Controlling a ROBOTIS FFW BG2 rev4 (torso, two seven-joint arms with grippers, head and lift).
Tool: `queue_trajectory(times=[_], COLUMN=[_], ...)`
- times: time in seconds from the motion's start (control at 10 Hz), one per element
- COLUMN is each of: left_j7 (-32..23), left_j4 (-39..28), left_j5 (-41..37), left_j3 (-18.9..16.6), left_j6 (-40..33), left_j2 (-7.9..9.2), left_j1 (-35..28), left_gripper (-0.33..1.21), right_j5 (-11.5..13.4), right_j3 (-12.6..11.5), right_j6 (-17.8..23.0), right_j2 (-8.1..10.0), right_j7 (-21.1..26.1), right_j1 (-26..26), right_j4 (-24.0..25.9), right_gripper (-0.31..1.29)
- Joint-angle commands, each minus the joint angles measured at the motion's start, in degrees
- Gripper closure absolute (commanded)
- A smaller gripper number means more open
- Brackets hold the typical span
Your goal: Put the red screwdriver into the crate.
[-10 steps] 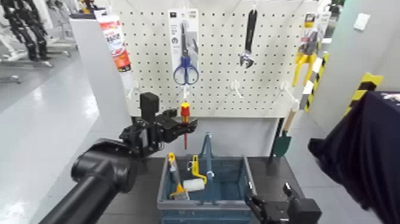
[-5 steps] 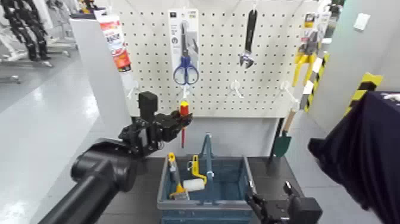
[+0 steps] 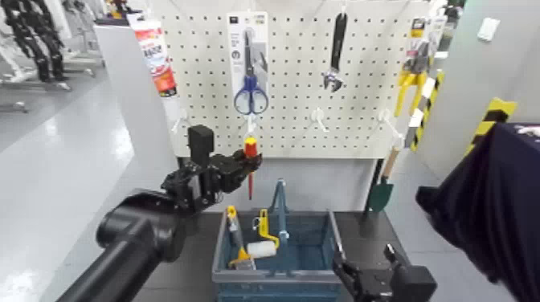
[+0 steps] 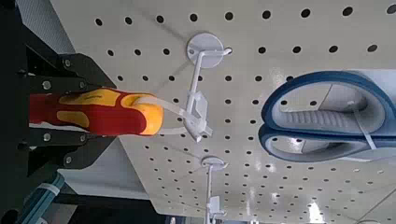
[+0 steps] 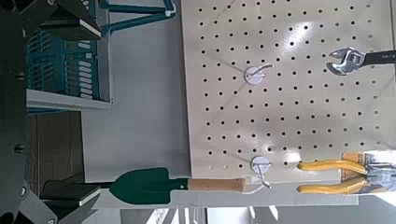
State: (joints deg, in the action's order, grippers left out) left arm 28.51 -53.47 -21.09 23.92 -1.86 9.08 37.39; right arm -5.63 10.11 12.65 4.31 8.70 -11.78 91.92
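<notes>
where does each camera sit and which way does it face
Head view: on the head, looking forward and down at the pegboard and crate; both arms and grippers show.
Left wrist view: on the left wrist, facing the pegboard and blue-handled scissors; the left gripper shows, shut on the red screwdriver.
Right wrist view: on the right wrist, facing the pegboard and trowel; part of the right gripper shows.
Shared: head and right wrist views both show the crate and trowel.

Head camera faces pegboard, looking down; wrist cameras closer.
</notes>
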Motion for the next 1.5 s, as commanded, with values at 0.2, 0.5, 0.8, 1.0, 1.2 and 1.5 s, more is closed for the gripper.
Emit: queue_trajectory(times=[0.2, 0.5, 0.8, 1.0, 1.2, 1.5], left_j7=[0.0, -1.0, -3.7, -6.1, -7.7, -7.3], left_j4=[-10.0, -21.2, -32.1, -37.0, -37.1, -32.7], left_j5=[1.1, 1.8, 1.7, 0.3, -4.3, -8.4], left_j3=[-3.1, -6.3, -8.9, -10.3, -10.8, -9.4], left_j6=[4.1, 9.7, 17.0, 20.7, 21.2, 19.7], left_j2=[0.94, 1.64, 2.43, 2.87, 2.78, 2.34], left_j1=[-4.9, -10.0, -15.7, -19.1, -22.0, -23.2], left_gripper=[1.19, 1.19, 1.19, 1.19, 1.19, 1.19], right_j5=[0.0, 0.0, 0.0, 0.0, 0.0, 0.0], right_j3=[-0.1, -0.1, -0.1, -0.1, 0.0, 0.0], right_j6=[-0.1, -0.4, -0.5, -0.5, -0.6, -0.7], right_j2=[0.0, 0.0, 0.0, -0.09, -0.17, -0.17], right_j7=[0.0, 0.0, 0.0, 0.0, 0.0, 0.0], right_j1=[-0.1, -0.1, -0.1, -0.2, -0.2, -0.2], right_j4=[-0.1, -0.1, -0.1, 0.0, 0.0, 0.1], right_gripper=[0.14, 0.14, 0.14, 0.14, 0.14, 0.14])
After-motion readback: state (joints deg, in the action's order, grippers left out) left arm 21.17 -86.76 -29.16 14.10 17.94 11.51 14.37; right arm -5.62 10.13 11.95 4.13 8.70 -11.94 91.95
